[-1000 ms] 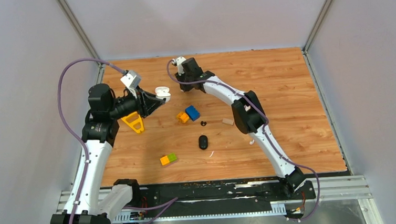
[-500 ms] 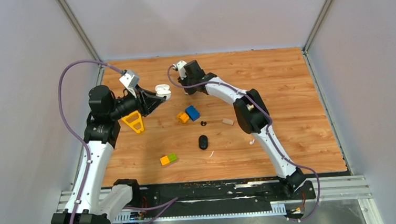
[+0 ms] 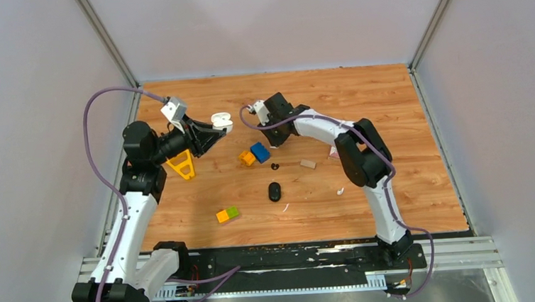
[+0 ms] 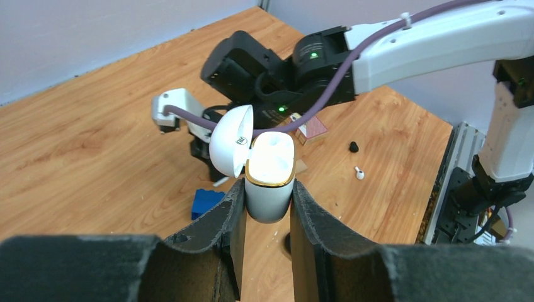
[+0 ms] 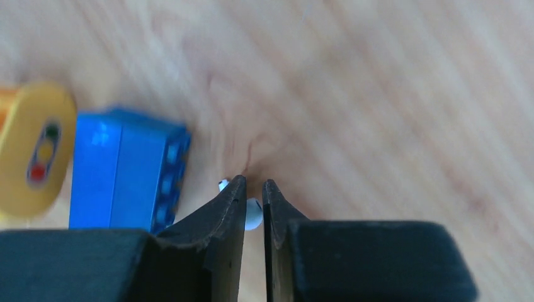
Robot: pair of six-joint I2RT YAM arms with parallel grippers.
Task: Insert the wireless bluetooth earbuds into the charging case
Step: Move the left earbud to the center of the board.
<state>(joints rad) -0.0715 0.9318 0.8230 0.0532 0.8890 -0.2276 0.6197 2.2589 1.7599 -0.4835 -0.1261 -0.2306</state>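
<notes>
Left pincer [image 4: 267,189] clamps charging case [image 4: 269,167]: upright, lid flipped open, mouth up. Right pincer [image 5: 254,184] pinches white earbud [image 5: 253,215] at tips, beside blue block [image 5: 126,170]. Case lies to my left, raised off table [image 3: 390,114]; right arm must cross.

Lab test cell; plain grey walls [image 3: 270,23], aluminium frame [image 3: 104,38]

Charging case [image 4: 271,160] upright between the left gripper's [image 4: 267,187] fingers above the table's [image 3: 390,114] far left, lid [image 4: 230,139] swung toward the back; to its right, earbud [image 5: 253,215] between the right gripper's [image 5: 253,187] tips, low over the table, just right of a block [image 5: 126,170].
</notes>
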